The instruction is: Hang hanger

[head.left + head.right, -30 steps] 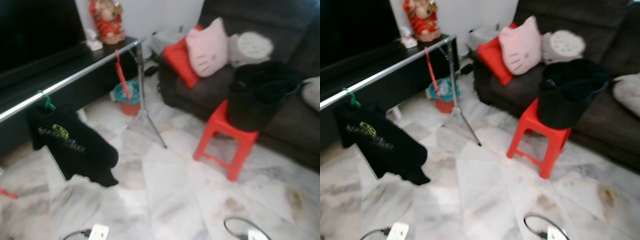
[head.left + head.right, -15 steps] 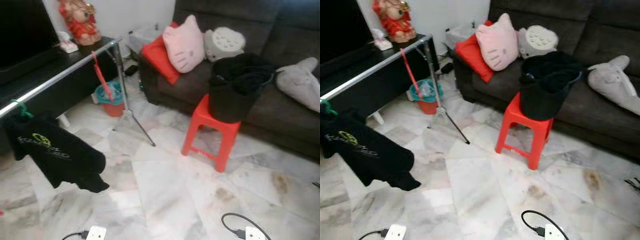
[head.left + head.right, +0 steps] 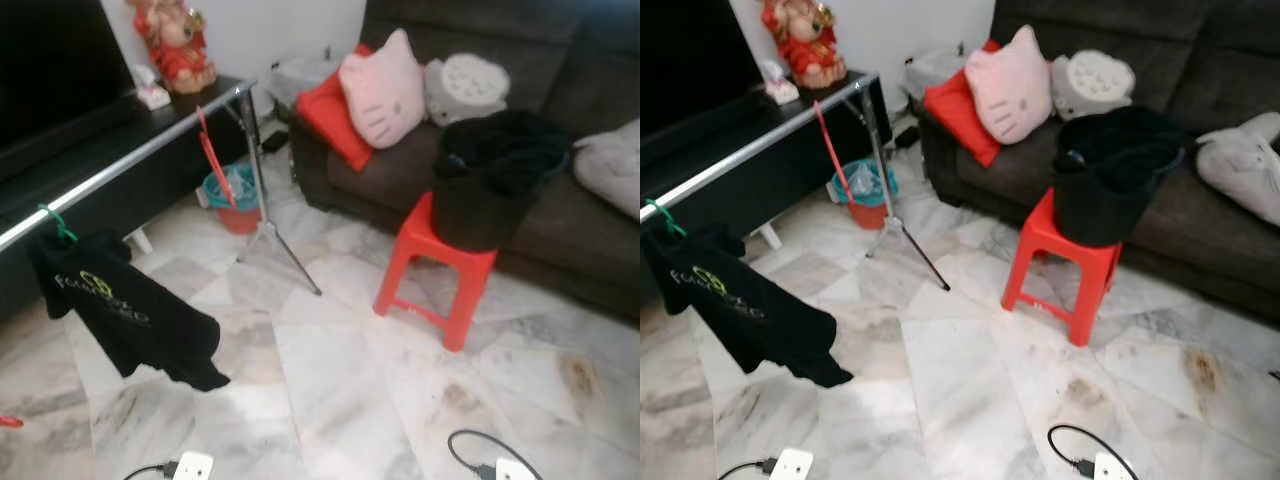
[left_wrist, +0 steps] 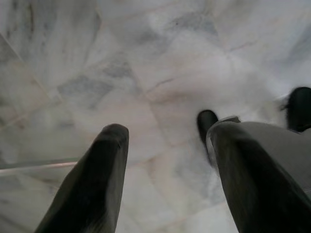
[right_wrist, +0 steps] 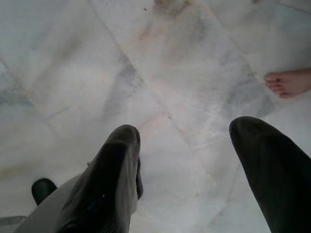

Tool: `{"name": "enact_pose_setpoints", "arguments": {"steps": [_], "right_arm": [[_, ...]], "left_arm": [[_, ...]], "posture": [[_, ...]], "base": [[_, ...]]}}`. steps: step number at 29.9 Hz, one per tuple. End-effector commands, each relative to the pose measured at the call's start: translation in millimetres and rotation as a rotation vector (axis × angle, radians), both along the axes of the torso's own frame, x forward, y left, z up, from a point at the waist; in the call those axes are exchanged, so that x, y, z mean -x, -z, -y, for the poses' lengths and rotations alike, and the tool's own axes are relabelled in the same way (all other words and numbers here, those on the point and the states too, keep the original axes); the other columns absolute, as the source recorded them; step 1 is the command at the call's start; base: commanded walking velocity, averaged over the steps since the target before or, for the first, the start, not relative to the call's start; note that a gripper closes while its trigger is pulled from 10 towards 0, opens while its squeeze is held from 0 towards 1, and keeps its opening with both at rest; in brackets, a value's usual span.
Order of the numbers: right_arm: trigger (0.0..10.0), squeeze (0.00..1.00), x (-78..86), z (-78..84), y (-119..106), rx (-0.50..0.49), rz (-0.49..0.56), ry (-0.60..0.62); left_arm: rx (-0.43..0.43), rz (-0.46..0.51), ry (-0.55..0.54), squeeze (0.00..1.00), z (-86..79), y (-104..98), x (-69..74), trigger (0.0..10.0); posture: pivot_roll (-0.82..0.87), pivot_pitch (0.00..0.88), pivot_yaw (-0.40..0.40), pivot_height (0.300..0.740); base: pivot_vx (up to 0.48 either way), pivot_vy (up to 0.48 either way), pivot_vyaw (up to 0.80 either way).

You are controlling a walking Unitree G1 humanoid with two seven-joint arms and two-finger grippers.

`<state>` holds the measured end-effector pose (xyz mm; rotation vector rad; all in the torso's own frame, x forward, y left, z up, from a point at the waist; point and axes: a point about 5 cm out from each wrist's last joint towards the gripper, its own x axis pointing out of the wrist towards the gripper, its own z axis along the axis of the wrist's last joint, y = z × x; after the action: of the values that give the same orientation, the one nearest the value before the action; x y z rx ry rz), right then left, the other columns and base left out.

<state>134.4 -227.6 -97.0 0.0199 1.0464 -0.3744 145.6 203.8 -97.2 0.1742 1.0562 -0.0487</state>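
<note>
1. Left pincer (image 4: 165, 145): fingers spread, nothing between them, hanging over the white marble floor (image 4: 146, 58). Right pincer (image 5: 189, 160): same, spread and empty, over floor; a person's bare foot (image 5: 289, 82) is close by.
2. Landmark: long silver clothes rail on a tripod stand (image 3: 150, 150).
3. Task thing: one red plastic hanger (image 3: 212, 160) hooked on the rail near its tripod end, bare. One green hanger (image 3: 55, 222) at the rail's other end carries a black T-shirt with a yellow-green logo (image 3: 115, 315).
4. Away from the rail's tripod end: one red plastic stool (image 3: 435, 275) with one black bucket full of dark clothes (image 3: 495, 185) on top, against the dark grey sofa (image 3: 600, 230).
5. Sofa cushions: one red (image 3: 335, 120), one pink cat-face (image 3: 385, 90), one grey round (image 3: 468, 88). One teal-and-red pail (image 3: 230, 195) under the rail.
6. Risks, my read:
   - Both pincers are empty, so a hanger must be fetched first; the hook is thin and could slip from the long fingers.
   - Tripod leg is a trip hazard while walking.
   - Foot near the right arm: collision risk.
   - Bumping the rail could tip the light stand.
</note>
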Motion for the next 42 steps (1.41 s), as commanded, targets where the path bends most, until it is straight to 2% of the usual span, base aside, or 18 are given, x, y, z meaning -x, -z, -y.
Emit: {"name": "enact_pose_setpoints", "arguments": {"steps": [1, 11, 42], "right_arm": [[10.0, 0.00, 6.4, 0.9, 1.9, -0.008, -0.008, 0.028], [10.0, 0.00, 7.0, 1.8, 1.9, -0.001, -0.014, 0.013], [10.0, 0.00, 7.3, 0.6, 2.0, -0.002, -0.005, 0.002]], "left_arm": [[0.004, 0.003, 0.002, 0.00, 0.4, -1.2, -3.6, 10.0], [0.009, 0.001, 0.001, 0.00, 1.0, -0.8, -2.7, 10.0], [0.009, -0.006, 0.022, 0.00, 0.8, -0.4, -1.4, 10.0]], "posture": [[0.00, 0.000, 0.047, 0.740], [0.00, 0.000, 0.046, 0.740], [-0.01, 0.000, 0.045, 0.740]], "base": [[0.281, 0.000, -0.80], [0.280, 0.000, -0.78], [0.282, 0.000, 0.00]]}}
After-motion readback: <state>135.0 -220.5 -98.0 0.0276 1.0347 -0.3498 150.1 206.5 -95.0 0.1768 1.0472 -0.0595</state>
